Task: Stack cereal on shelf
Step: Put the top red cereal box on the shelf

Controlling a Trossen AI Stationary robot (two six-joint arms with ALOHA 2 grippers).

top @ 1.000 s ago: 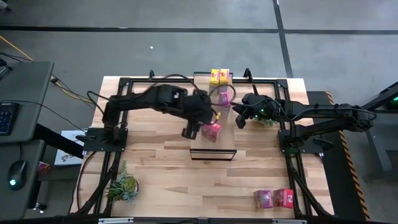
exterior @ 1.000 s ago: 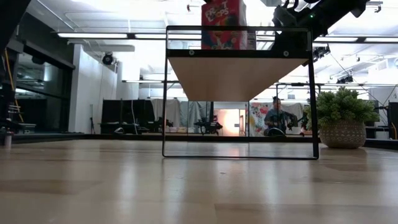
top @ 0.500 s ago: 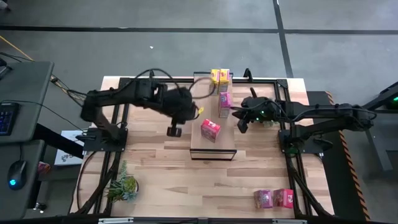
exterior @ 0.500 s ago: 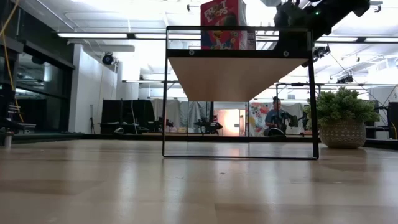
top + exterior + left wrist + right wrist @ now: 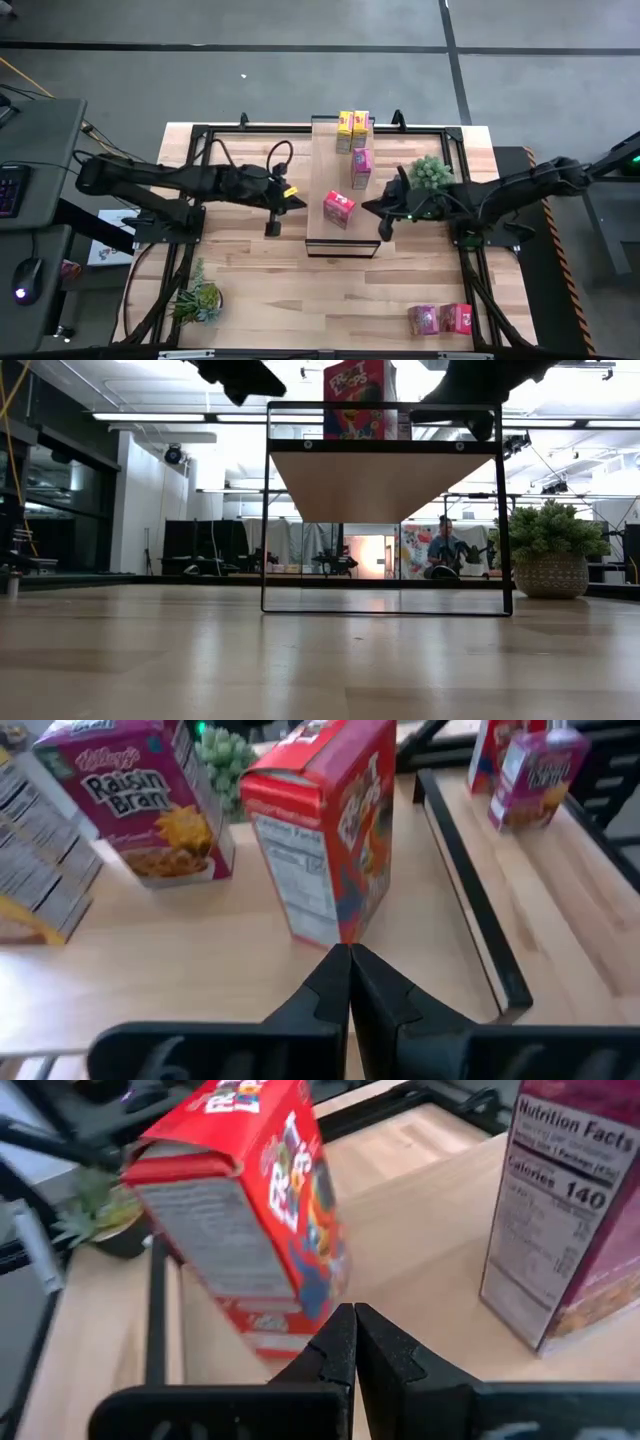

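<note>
red box [image 5: 338,209] stands upright on the shelf [image 5: 322,160], between both closed, empty grippers; right gripper [image 5: 383,231] is nearer than left gripper [image 5: 271,229].

My table [image 5: 250,270] is pale wood planking. A small green plant [image 5: 198,300] sits near its front left corner, and a bushier potted plant [image 5: 431,172] stands toward the right side; the low view shows its speckled pot [image 5: 552,574]. Beyond the table's left edge I see a grey desk [image 5: 35,150] with a computer mouse [image 5: 27,272]. Far back in the room, a person [image 5: 442,550] is seated.
</note>
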